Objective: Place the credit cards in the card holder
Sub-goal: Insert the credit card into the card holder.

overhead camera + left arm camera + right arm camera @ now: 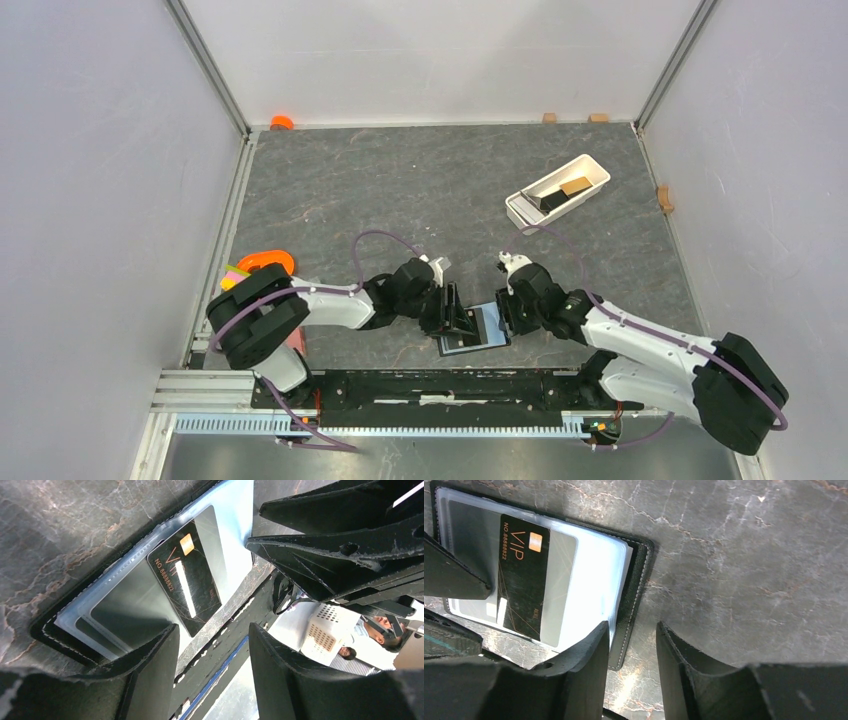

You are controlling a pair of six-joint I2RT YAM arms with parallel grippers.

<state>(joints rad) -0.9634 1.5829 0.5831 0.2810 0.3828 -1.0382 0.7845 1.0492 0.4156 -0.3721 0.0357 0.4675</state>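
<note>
The black card holder (446, 346) lies open on the table between both grippers, clear sleeves up. It also shows in the left wrist view (42, 627) and the right wrist view (639, 575). A black VIP credit card (185, 580) (521, 580) lies slanted on the sleeves; I cannot tell whether it is inside a pocket. My left gripper (455, 312) (212, 655) is open and empty over the holder's left part. My right gripper (505, 310) (631, 645) is open and empty at the holder's right edge. A black card (553, 200) and a tan-orange card (575, 186) lie in the white tray (590, 166).
The white tray stands at the back right. An orange ring-like object (265, 262) and pink and yellow items (233, 272) sit at the left wall. Small wooden blocks (664, 198) lie along the walls. The arms' black base rail (440, 385) runs just near of the holder.
</note>
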